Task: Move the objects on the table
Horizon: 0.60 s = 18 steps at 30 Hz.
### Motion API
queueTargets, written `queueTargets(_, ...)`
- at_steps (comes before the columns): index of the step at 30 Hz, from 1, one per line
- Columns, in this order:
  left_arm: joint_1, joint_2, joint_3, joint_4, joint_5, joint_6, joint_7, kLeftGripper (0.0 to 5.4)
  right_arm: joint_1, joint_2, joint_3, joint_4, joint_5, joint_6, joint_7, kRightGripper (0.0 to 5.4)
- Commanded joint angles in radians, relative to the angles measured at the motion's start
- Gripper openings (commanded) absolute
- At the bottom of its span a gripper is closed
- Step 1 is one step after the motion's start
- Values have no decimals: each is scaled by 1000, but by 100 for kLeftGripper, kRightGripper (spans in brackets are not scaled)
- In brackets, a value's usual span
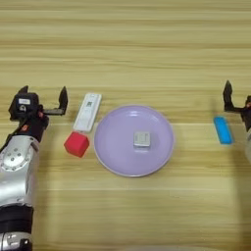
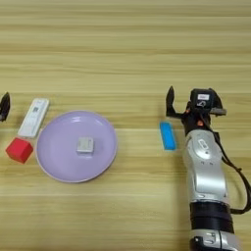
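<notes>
A lilac plate [image 1: 109, 147] lies mid-table with a pale-grey square block [image 1: 142, 139] at its centre. Just left of the plate sits a red cube [image 1: 76, 144], and a white remote-like stick [image 1: 87, 112] lies beyond the cube. My left gripper [image 1: 43, 93] hovers open, left of the stick and apart from both it and the cube, with nothing between its fingers. A blue bar [image 2: 167, 135] lies to the right of the plate. Right of the bar's far end, my right gripper [image 2: 193, 102] is open and empty.
The light-wood table [image 1: 127, 44] stretches wide beyond the objects. My silver left forearm [image 1: 17, 171] runs down the left edge, and the right forearm [image 2: 206, 171] runs down toward the front edge.
</notes>
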Motion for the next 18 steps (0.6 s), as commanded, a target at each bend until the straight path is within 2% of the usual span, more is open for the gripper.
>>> queueTargets(1, -90, 6, 34, 219, 3, -122, 14, 537, -7, -11, 5, -1, -2, -3, 10, 540)
queueTargets(5, -148, 19, 47, 367, 20, -218, 40, 537, -2, -14, 9, -10, -2, -4, 17, 540)
queueTargets(10, -157, 6, 32, 333, 5, -254, 11, 537, 2, -16, 10, -8, -2, -7, 26, 540)
queueTargets(18, -157, 2, 9, 421, 7, -315, -52, 537, 9, -26, 13, -16, 0, -6, 39, 540)
